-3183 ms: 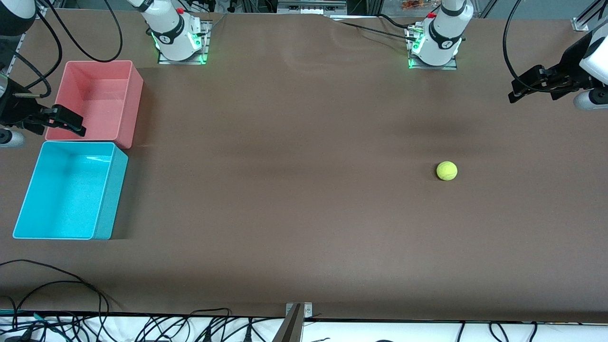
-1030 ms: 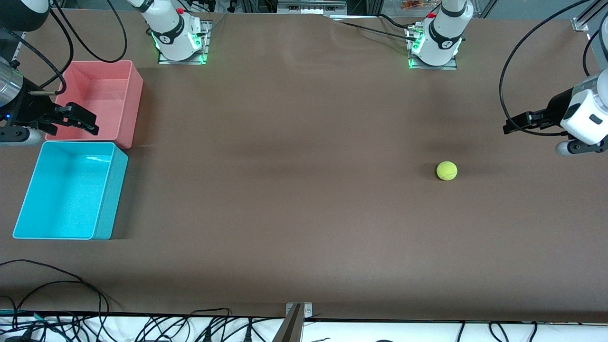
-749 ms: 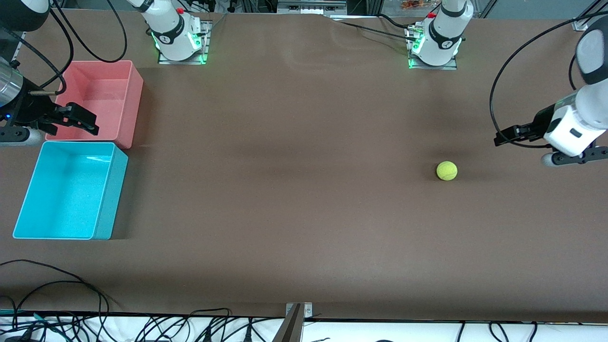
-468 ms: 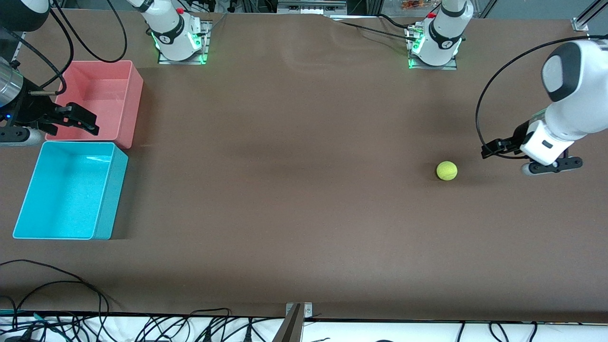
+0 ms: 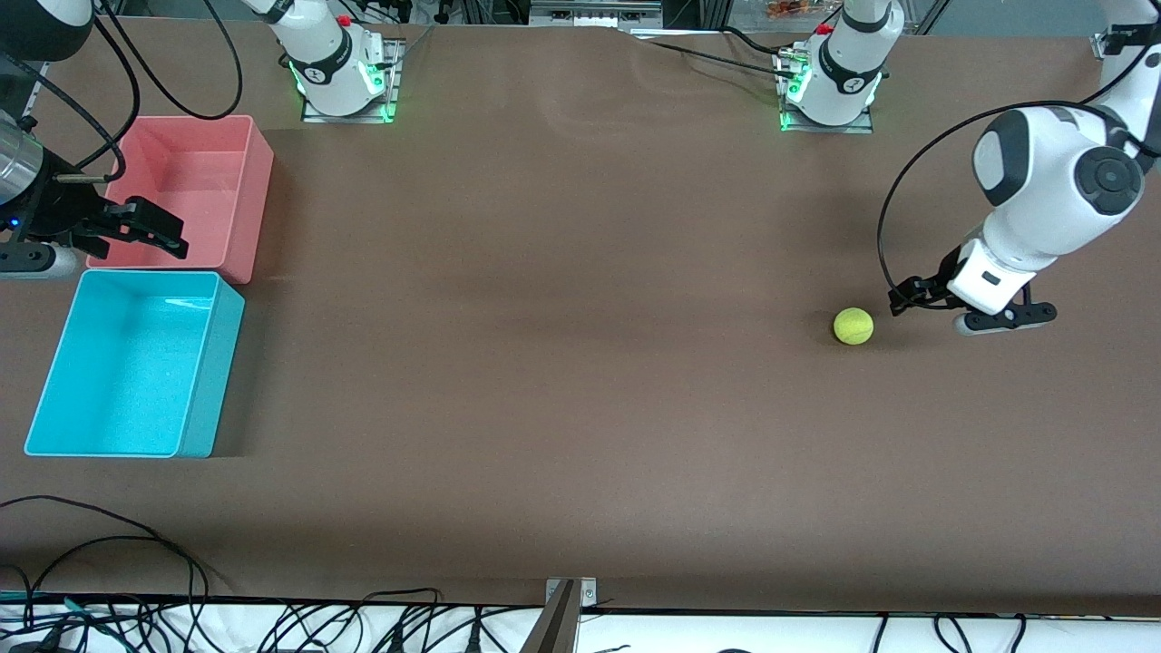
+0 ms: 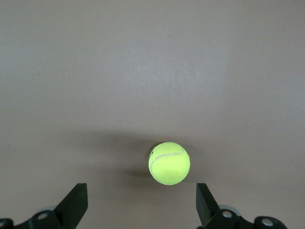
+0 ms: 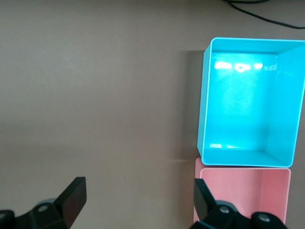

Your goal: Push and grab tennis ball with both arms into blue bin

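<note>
The tennis ball (image 5: pixel 853 326) lies on the brown table toward the left arm's end. My left gripper (image 5: pixel 907 297) is still well above the table, near the ball, on the side toward the table's end. It is open and empty. In the left wrist view the ball (image 6: pixel 169 163) lies just ahead of the left gripper (image 6: pixel 141 192), not between the fingers. The blue bin (image 5: pixel 213 381) stands empty at the right arm's end. My right gripper (image 5: pixel 172 238) waits open and empty over the pink bin's edge. The right wrist view shows that gripper (image 7: pixel 139 187) and the blue bin (image 7: pixel 204 105).
A pink-red bin (image 5: pixel 257 195) stands touching the blue bin, farther from the front camera; it also shows in the right wrist view (image 7: pixel 243 191). Bare brown table stretches between the ball and the bins. Cables (image 5: pixel 109 535) lie along the table's front edge.
The left arm has swung in from the table's end and come down, bringing its open gripper near the ball but still well above the table. The ball has not moved. The right gripper has stayed still for the last second.
</note>
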